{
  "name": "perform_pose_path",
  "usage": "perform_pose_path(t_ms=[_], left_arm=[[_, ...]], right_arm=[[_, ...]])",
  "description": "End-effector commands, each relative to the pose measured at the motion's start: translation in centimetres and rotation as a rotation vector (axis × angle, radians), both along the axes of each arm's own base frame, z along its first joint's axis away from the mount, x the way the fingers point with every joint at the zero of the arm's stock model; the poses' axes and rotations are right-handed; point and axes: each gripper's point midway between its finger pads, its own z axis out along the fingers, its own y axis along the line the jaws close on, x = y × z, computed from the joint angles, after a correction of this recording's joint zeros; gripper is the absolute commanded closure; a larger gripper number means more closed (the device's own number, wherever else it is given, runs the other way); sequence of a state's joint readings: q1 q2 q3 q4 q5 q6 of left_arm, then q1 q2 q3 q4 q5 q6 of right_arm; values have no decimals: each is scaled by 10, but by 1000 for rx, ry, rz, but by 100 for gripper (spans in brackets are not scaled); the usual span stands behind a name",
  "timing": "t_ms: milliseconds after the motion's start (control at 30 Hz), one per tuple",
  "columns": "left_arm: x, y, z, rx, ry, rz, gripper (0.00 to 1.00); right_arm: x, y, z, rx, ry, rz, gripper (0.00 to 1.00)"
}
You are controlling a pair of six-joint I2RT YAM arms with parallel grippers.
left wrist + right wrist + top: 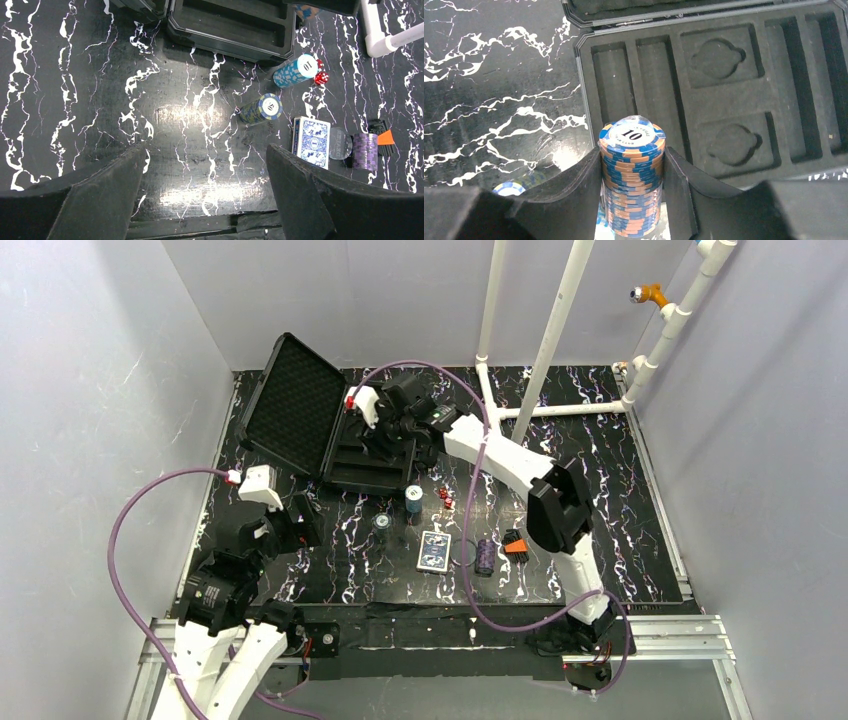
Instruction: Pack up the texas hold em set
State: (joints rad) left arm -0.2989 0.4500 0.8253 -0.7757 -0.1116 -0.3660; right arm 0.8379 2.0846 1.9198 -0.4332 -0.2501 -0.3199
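Chip roll is sitting clamped in my right gripper; I'm aiming it lengthwise at a tray slot, holding it tilted, left gripper hanging wide, empty.

**Tbl top: what's on it**

Black, white-veined tbl. Open black case back-left. In front of it: dark chip roll, teal chip roll, red dice. Nearer row, L to R: card deck, round disc, purple chip roll, orange-black obj. White pipe frame back-right.

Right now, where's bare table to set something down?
Free: table between case and left gripper; also from beyond the right arm to its right edge. Crowded: teal roll, dice, deck before the tray; right gripper holds a chip roll there.
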Motion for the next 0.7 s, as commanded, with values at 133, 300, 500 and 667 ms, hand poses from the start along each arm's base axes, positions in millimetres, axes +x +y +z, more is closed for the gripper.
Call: perform_pose_path(t_ms=[133, 300, 500, 667], left_arm=[[-1, 6, -7, 24, 20, 25, 10], [-1, 6, -7, 25, 23, 25, 10], [0, 5, -8, 27, 29, 24, 10], [0, 6, -10, 30, 34, 26, 10]], right_arm=[[0, 44, 15, 32, -125, 163, 99], [-2, 55, -6, 0, -162, 218, 99], [-1, 68, -26, -16, -188, 267, 99], [6, 73, -42, -53, -231, 285, 99]])
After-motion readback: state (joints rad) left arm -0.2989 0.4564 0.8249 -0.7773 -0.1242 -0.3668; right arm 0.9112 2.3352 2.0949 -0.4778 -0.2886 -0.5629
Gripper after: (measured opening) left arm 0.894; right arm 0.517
